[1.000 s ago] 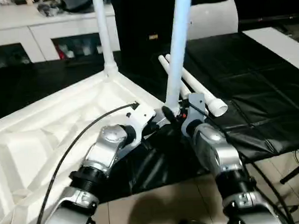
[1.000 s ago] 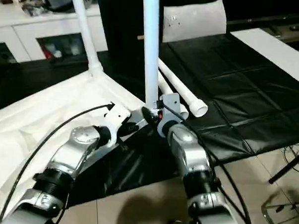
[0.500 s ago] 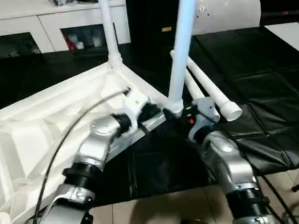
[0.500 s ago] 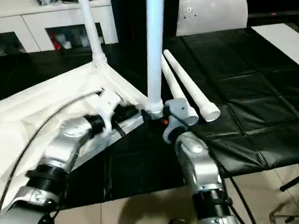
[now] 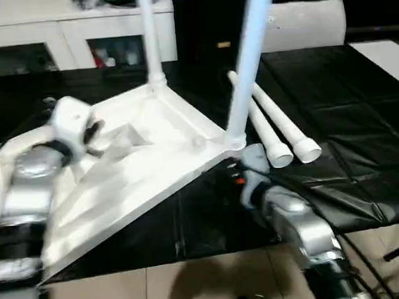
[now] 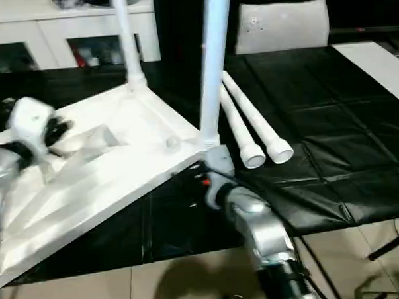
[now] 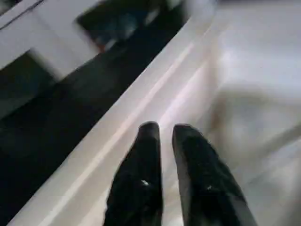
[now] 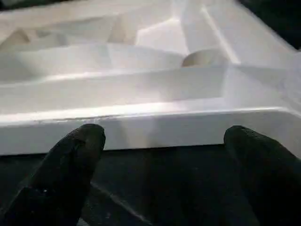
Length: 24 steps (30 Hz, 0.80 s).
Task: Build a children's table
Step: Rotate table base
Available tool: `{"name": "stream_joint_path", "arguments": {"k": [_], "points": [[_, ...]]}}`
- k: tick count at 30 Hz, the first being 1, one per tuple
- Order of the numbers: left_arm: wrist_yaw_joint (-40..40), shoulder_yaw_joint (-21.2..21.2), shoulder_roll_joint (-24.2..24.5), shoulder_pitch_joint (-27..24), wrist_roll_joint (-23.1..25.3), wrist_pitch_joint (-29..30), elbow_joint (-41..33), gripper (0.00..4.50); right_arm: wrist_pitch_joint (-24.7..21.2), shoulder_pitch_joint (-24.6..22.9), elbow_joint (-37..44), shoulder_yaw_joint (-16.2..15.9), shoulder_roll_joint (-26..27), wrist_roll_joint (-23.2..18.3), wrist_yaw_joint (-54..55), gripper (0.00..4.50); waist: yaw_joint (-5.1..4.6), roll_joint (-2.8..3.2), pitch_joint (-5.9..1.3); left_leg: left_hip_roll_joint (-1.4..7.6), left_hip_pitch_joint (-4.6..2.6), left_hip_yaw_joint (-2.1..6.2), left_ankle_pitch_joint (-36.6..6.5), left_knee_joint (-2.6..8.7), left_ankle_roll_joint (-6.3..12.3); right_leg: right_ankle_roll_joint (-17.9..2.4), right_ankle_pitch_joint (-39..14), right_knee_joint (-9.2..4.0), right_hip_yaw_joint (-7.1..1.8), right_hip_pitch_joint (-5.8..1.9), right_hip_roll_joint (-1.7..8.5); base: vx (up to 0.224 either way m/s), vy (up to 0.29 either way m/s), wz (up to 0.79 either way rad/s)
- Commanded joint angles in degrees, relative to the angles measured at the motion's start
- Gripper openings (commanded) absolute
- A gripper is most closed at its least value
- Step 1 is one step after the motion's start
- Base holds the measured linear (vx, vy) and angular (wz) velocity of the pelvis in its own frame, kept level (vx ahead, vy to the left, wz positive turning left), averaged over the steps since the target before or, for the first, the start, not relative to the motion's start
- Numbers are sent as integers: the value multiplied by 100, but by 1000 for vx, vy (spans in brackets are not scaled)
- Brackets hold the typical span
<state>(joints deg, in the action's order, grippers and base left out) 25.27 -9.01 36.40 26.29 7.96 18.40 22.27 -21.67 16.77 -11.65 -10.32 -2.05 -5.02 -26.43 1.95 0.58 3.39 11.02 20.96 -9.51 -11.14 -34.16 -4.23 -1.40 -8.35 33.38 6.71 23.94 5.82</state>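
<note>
The tabletop (image 5: pixel 131 172) lies upside down, white plastic with its ribbed underside facing up, its raised rim and moulded ribs plain in the right wrist view; it rests on a black sheet (image 5: pixel 330 104) that shows in front of most of the tabletop's near edge. Two white tapered legs stand upright in corner sockets: the far leg (image 5: pixel 149 39) at the tabletop's far corner, the near leg (image 5: pixel 245 68) at the corner nearest the right gripper. Two loose legs (image 6: pixel 258 130) lie side by side on the black sheet just beside that corner, touching or nearly touching each other, open ends toward the robot. The right gripper (image 8: pixel 171 160) sits low just off the tabletop's rim below the near leg, fingers spread wide and holding nothing; the rim spans the gap ahead of them without contact. The left gripper (image 7: pixel 161 134) is over the tabletop's opposite side, its black fingers nearly together with a narrow slit between, nothing seen clamped in them; whether the tips touch the plastic cannot be told. Beyond the tabletop stand white cabinets (image 5: pixel 75 36) with open dark compartments, and a pale chair back (image 6: pixel 283 23) shows behind the black sheet. A flat white sheet (image 5: pixel 387 55) lies at the far right edge. Tiled floor (image 6: pixel 192 275) shows below the black sheet's near edge
</note>
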Motion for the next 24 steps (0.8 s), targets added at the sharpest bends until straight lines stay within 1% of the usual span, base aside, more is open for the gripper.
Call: {"name": "stream_joint_path", "arguments": {"k": [1,2,3,4,5,6,7,8,9,10,11,12,13,14,15,16,17,18,19,20,21,22,23,24], "points": [[-87,-167,630,-264,324,311,42,39,-198,217,-284,-75,-26,113,5,450,14,112,-419,194,-74,79,-1305,479,-30,-854,-1297,-287,-326,-311,241,0,0,0],[-48,-168,887,-481,430,474,0,29,-283,299,-389,-137,-29,131,20,450,-19,82,-414,178,-33,82,-1261,476,-14,-951,-1149,-230,-330,-323,242,0,0,0],[-33,-159,954,-641,443,600,-55,24,-293,357,-476,-169,-17,145,40,450,-29,83,-402,185,-3,92,-1268,501,-17,-887,-1325,-239,-336,-362,250,0,0,0],[-31,-156,963,-677,443,629,-71,9,-294,369,-495,-176,-14,148,44,450,-17,99,-399,191,-53,75,-1298,481,-31,-899,-1400,-269,-349,-311,260,0,0,0],[49,-79,1021,-845,461,763,-118,9,-291,431,-589,-196,7,167,64,450,-14,83,-393,192,-76,60,-1295,474,-40,-922,-1425,-291,-361,-303,260,0,0,0],[101,-58,1021,-913,475,822,-135,9,-281,463,-638,-197,22,175,71,450,28,100,-384,201,-105,32,-1246,472,-48,-1045,-1265,-275,-380,-272,240,0,0,0],[171,-31,978,-1019,465,911,-126,9,-289,542,-768,-196,60,193,89,450,55,108,-389,206,-115,32,-1289,474,-62,-1049,-1286,-274,-379,-273,249,0,0,0],[196,-16,964,-1055,458,944,-121,9,-294,573,-819,-195,74,202,95,450,66,94,-389,203,-100,38,-1354,485,-91,-1072,-1344,-266,-378,-287,257,0,0,0],[266,50,954,-1114,445,947,-115,9,-284,613,-896,-199,88,222,102,450,83,76,-384,210,-112,35,-1432,495,-109,-1057,-1431,-289,-379,-281,257,0,0,0],[338,78,907,-1152,337,887,-94,9,-253,663,-994,-201,105,239,116,450,102,89,-368,210,-116,45,-1586,504,-161,-1022,-1622,-306,-384,-273,272,0,0,0],[397,45,804,-1159,168,875,-60,9,-229,708,-1092,-179,147,215,121,450,105,92,-363,207,-120,50,-1682,514,-187,-996,-1714,-318,-380,-277,265,0,0,0],[467,44,714,-1187,28,847,-61,9,-195,784,-1251,-138,212,173,153,450,111,83,-353,204,-151,53,-1946,519,-249,-950,-1898,-353,-385,-259,270,0,0,0],[497,71,699,-1202,13,807,-59,9,-174,811,-1308,-125,233,168,175,450,109,62,-353,204,-147,60,-1994,522,-257,-936,-1975,-361,-384,-265,282,0,0,0],[546,117,680,-1230,9,746,-68,9,-134,864,-1413,-108,269,167,214,450,114,79,-347,198,-156,74,-2116,532,-274,-865,-2174,-383,-379,-270,282,0,0,0],[815,202,613,-1281,-114,705,-178,9,-59,983,-1651,-77,351,155,238,450,95,73,-343,196,-159,86,-2206,530,-278,-814,-2305,-408,-381,-262,296,0,0,0],[815,202,613,-1281,-114,705,-178,9,-59,983,-1651,-77,351,155,238,450,90,65,-331,197,-171,88,-2271,536,-281,-767,-2459,-428,-378,-257,291,0,0,0],[887,203,581,-1288,-166,798,-230,9,-33,1022,-1730,-71,375,155,235,450,90,65,-331,197,-171,88,-2271,536,-281,-767,-2459,-428,-378,-257,291,0,0,0],[1124,316,586,-1346,-225,897,-354,9,44,1114,-1907,-52,412,165,251,450,84,67,-336,195,-184,93,-2285,531,-274,-730,-2522,-434,-379,-256,290,0,0,0],[1260,379,595,-1380,-263,1000,-430,9,92,1179,-2027,-32,437,171,263,450,83,98,-343,204,-192,98,-2286,531,-290,-754,-2498,-421,-382,-250,298,0,0,0],[1448,474,622,-1441,-307,1073,-542,9,159,1254,-2164,-11,458,186,289,450,71,82,-336,204,-183,96,-2295,538,-292,-779,-2452,-419,-381,-253,280,0,0,0],[1754,632,673,-1557,-406,1277,-764,9,270,1393,-2406,30,488,212,321,450,59,90,-341,217,-179,105,-2318,541,-314,-848,-2397,-395,-392,-253,300,0,0,0],[1831,676,689,-1591,-439,1328,-832,9,291,1426,-2462,41,494,216,325,450,36,85,-334,209,-153,109,-2323,544,-308,-868,-2388,-388,-386,-269,289,0,0,0],[2052,749,709,-1639,-583,1413,-973,9,337,1487,-2546,62,503,216,333,450,30,92,-338,200,-179,97,-2337,535,-299,-877,-2381,-398,-393,-250,275,0,0,0],[2240,805,718,-1663,-717,1497,-1090,9,363,1529,-2596,76,507,207,321,450,12,83,-340,199,-160,99,-2293,538,-293,-940,-2269,-376,-399,-268,274,0,0,0]]}}
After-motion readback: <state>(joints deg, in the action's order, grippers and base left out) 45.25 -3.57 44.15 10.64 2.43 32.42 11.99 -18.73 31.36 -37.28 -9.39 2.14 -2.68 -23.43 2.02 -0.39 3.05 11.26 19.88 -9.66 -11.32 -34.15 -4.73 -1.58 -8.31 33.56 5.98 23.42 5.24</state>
